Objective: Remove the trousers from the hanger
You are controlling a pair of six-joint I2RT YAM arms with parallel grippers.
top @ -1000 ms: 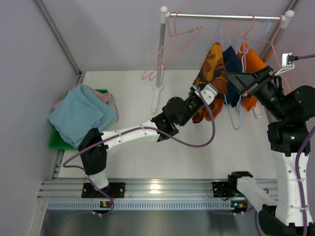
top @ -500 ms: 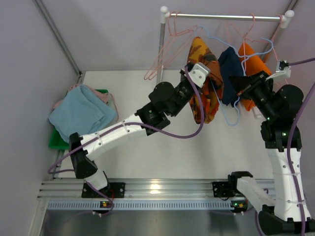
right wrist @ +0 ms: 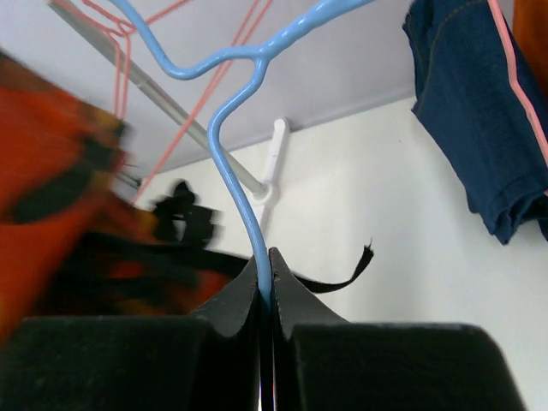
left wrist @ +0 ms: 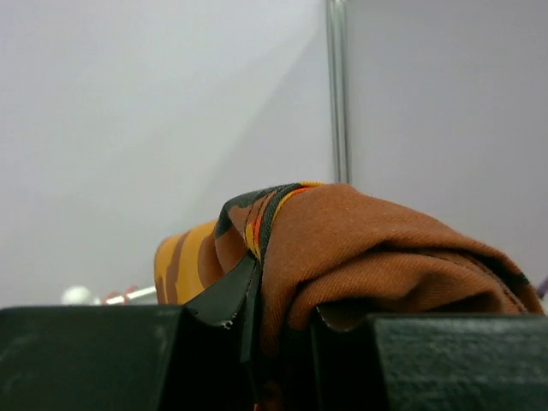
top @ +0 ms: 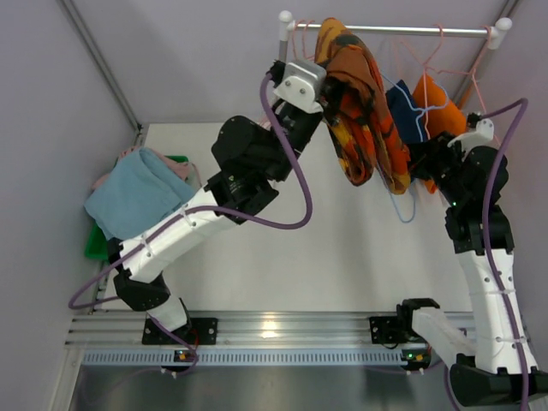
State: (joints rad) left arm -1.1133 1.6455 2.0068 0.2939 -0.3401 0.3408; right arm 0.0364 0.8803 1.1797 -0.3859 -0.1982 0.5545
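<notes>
Orange-and-red patterned trousers (top: 364, 128), black-blotched and crumpled in soft folds, hang high beside the rail (top: 402, 31) above the table (top: 342, 257), pinched in the left jaws, while the right jaws clamp tight on the blue hanger (right wrist: 235, 145) wire.
</notes>
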